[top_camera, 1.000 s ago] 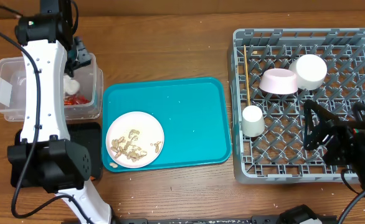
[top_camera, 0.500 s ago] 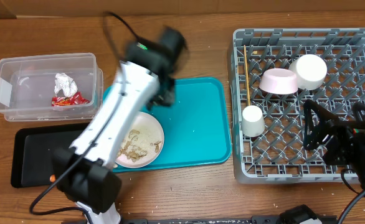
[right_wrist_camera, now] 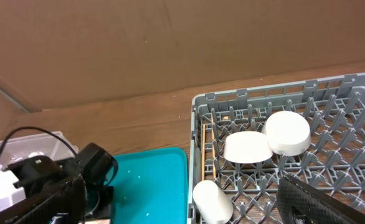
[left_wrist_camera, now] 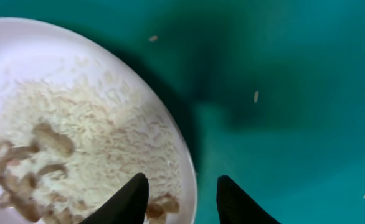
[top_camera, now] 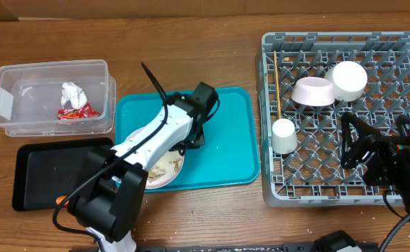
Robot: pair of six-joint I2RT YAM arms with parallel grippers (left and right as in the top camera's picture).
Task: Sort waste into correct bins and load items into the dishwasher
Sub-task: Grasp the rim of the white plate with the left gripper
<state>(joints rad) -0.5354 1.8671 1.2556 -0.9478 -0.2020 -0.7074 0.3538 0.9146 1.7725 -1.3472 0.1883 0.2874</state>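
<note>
Your left gripper (left_wrist_camera: 182,196): open, empty, jaws straddling right rim of white plate (left_wrist_camera: 39,50) on teal tray (left_wrist_camera: 294,93). Rice scraps (left_wrist_camera: 95,143) lie loose. Tilt early, you spill short of black tray (top_camera: 51,171). Shallow bite may slip. Right gripper (top_camera: 357,143): opening unclear.

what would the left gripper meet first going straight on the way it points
Probably the rim of the white plate, which lies between the open fingers of the left gripper; beyond it the teal tray. Depth is unclear.
</note>
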